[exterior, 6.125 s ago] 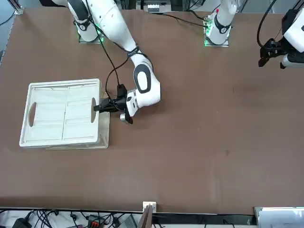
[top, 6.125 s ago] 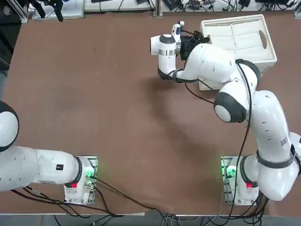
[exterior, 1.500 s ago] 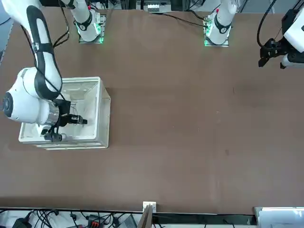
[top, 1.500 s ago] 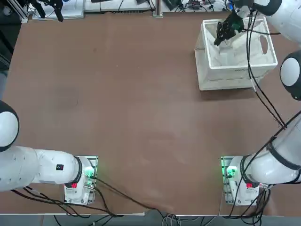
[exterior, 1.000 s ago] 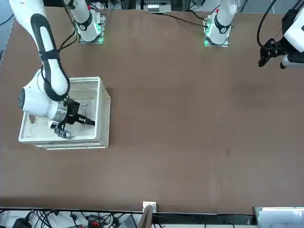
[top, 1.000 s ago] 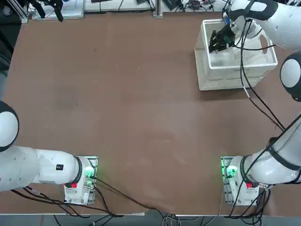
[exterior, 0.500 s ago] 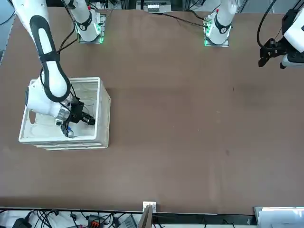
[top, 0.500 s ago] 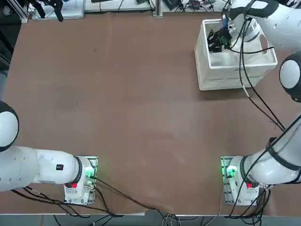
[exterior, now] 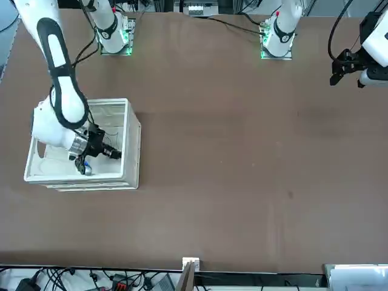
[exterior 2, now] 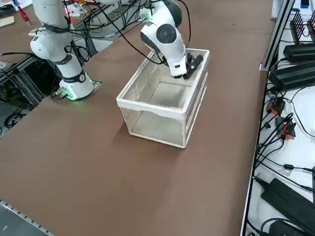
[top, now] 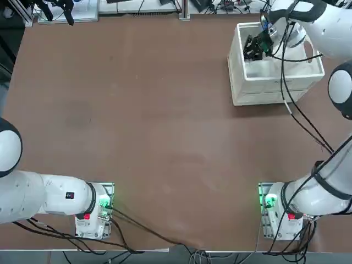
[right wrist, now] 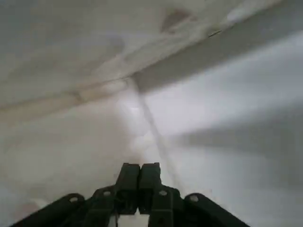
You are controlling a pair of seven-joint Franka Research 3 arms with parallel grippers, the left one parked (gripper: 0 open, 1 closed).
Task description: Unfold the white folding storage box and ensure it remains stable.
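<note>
1. Box (top: 265, 98): six seconds ago pale panels lay across its inside; now it is open and hollow, at the table's far right.
2. That looks like the main unfolding done; stability is probably what remains to be secured.
3. The right gripper (right wrist: 140, 171) has shifted within the box over the last second and a half, towards the wall at the left in the top view; it is still moving. This may be pressing or checking a panel.
4. The right wrist view shows its fingers closed together, nothing between them, which the top view does not make clear.
5. The right side view shows walls standing up from the table (exterior 2: 88, 172); whether they are locked, I cannot tell.
</note>
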